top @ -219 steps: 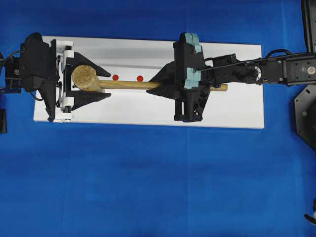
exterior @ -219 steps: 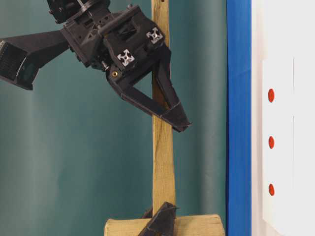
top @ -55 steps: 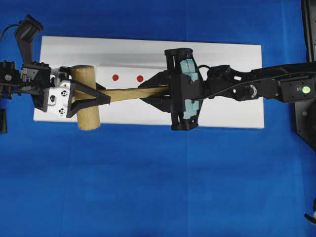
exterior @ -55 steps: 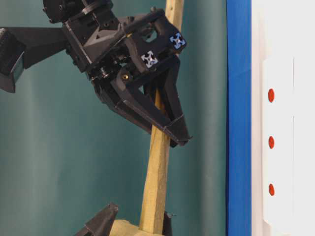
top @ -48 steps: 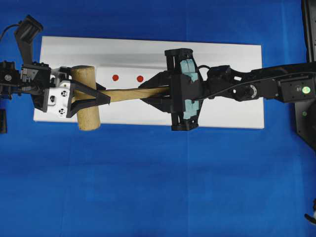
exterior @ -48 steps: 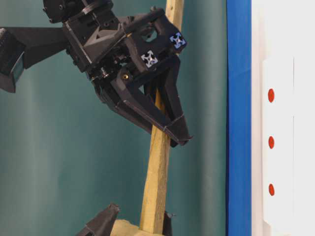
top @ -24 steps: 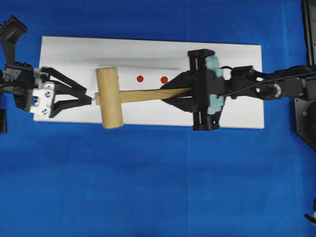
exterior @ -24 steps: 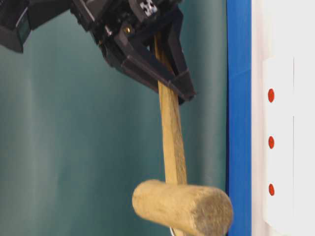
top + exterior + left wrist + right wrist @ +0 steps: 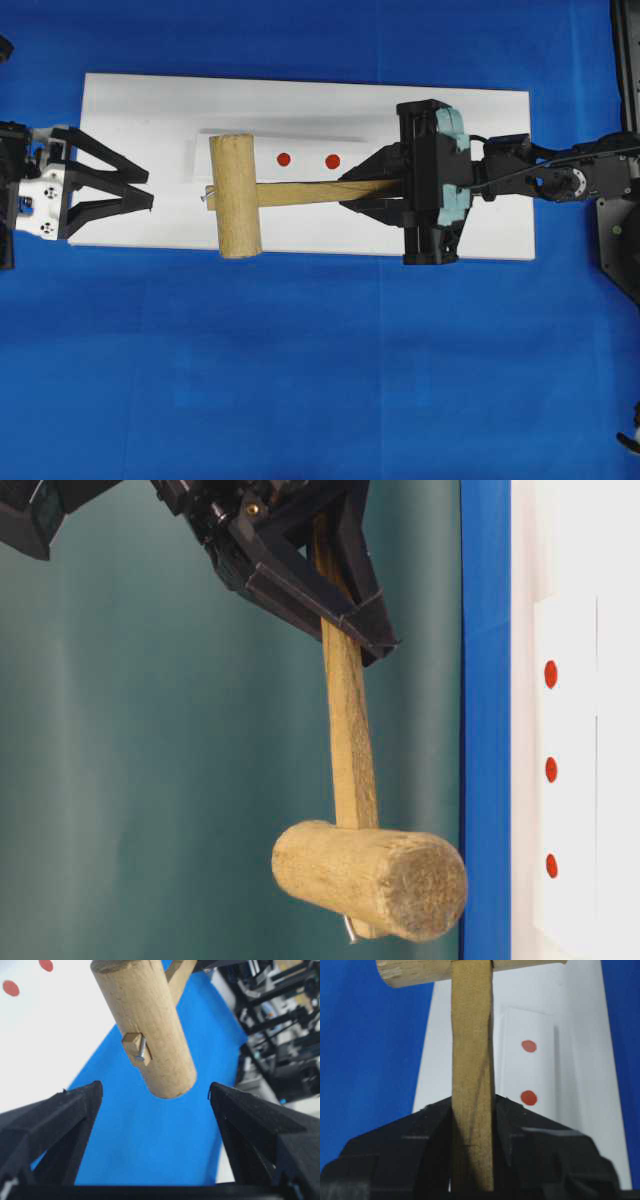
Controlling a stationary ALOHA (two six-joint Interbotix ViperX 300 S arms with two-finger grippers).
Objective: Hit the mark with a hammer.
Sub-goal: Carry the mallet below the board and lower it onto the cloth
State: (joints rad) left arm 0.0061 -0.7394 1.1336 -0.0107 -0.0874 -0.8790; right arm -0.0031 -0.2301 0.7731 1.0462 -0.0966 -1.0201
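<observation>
Hammer: the hammer (image 9: 240,197) hung in the air over the white board (image 9: 150,110), carried by its long flat handle alone, head toward the left end.
Left hand: the left hand (image 9: 140,193) sat at the board's left edge with its fingers (image 9: 55,1120) spread wide and nothing between them; the hammer's head was well clear of it.
Hammer head: the thick round head lay crosswise over the left end of the raised strip (image 9: 300,158), one end reaching past the board's near edge; from table level it hung off the surface, not touching.
Mark: three red dots showed from table level; from above only two did, so the head seemed to cover the third, which I took for the mark (image 9: 550,865), the dot nearest the head. I could not tell from where I stood which dot was largest.
Right hand: the right hand (image 9: 372,190) was clamped on the handle near its far end, jaws tight against the flat wood.
Done: the hammer was up, held by one hand and roughly lined up.
Left: the blow itself; no contact with the strip showed yet.
</observation>
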